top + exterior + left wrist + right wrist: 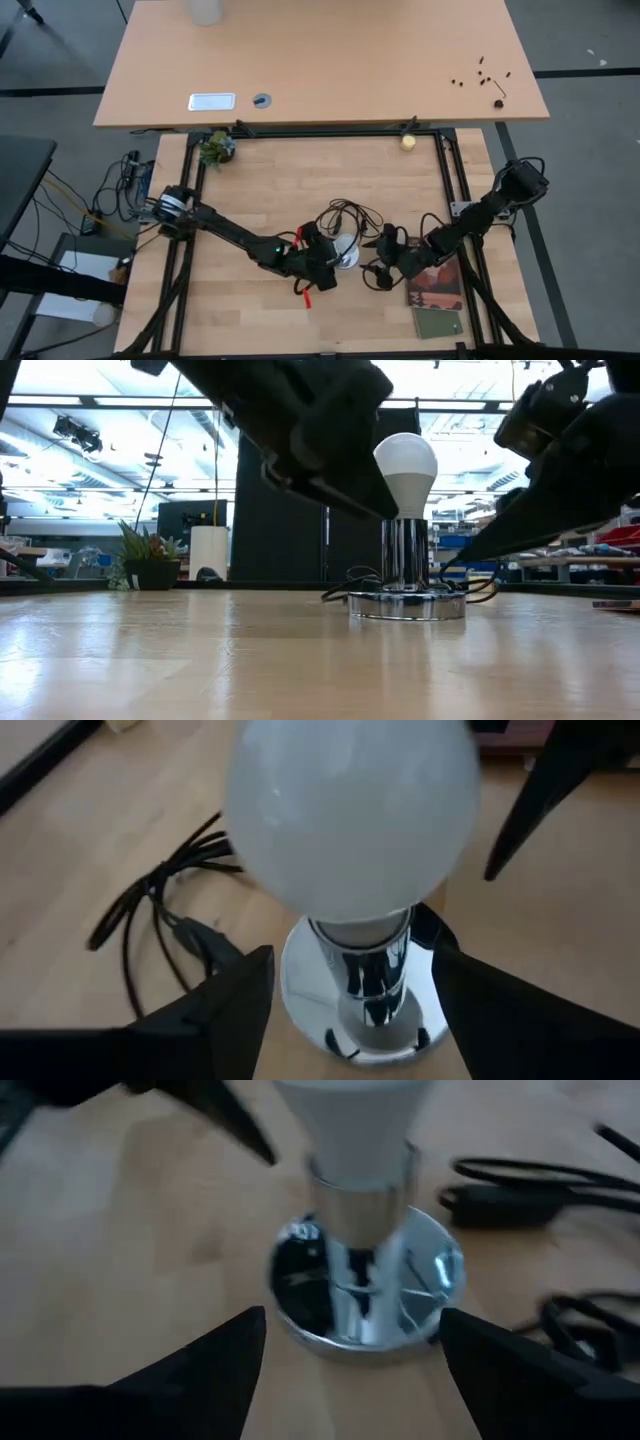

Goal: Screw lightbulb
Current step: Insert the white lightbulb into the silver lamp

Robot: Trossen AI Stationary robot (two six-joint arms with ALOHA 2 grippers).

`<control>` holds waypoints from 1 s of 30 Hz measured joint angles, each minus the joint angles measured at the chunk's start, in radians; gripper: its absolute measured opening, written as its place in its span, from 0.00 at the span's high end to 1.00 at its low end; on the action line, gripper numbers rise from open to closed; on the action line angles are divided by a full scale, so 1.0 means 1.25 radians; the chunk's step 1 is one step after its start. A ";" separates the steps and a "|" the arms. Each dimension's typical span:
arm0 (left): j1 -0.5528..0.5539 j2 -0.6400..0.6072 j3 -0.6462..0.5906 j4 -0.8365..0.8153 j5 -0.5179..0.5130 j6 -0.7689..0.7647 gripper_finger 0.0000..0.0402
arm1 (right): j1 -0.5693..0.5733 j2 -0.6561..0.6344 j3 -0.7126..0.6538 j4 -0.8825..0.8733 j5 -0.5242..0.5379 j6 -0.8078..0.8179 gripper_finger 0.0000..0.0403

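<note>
The white lightbulb (405, 465) stands upright with its base in the chrome socket stem (404, 550), which rises from a round silver disc (406, 604) on the wooden table. My left gripper (352, 955) is open; its two fingers stand on either side of the stem below the bulb (350, 810), with a gap on each side. In the high view it sits just left of the bulb (346, 250). My right gripper (352, 1320) is open and faces the disc from the right, short of it, touching nothing.
A black cord (350, 215) loops behind the socket. Two booklets (437, 290) lie at the near right beside the right arm. A small plant (215, 148) and a yellowish ball (408, 142) sit at the far edge. Black frame rails (470, 190) border the table.
</note>
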 joint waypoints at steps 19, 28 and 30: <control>-0.026 -0.069 0.002 -0.029 -0.051 0.428 0.36 | -0.136 0.000 0.000 0.084 -0.249 -0.157 0.27; -0.075 -0.069 0.023 -0.071 -0.267 0.538 0.35 | -0.226 0.000 0.000 0.101 -0.236 -0.182 0.28; -0.086 -0.069 0.046 -0.101 -0.290 0.520 0.36 | -0.248 0.000 0.000 0.100 -0.220 -0.194 0.28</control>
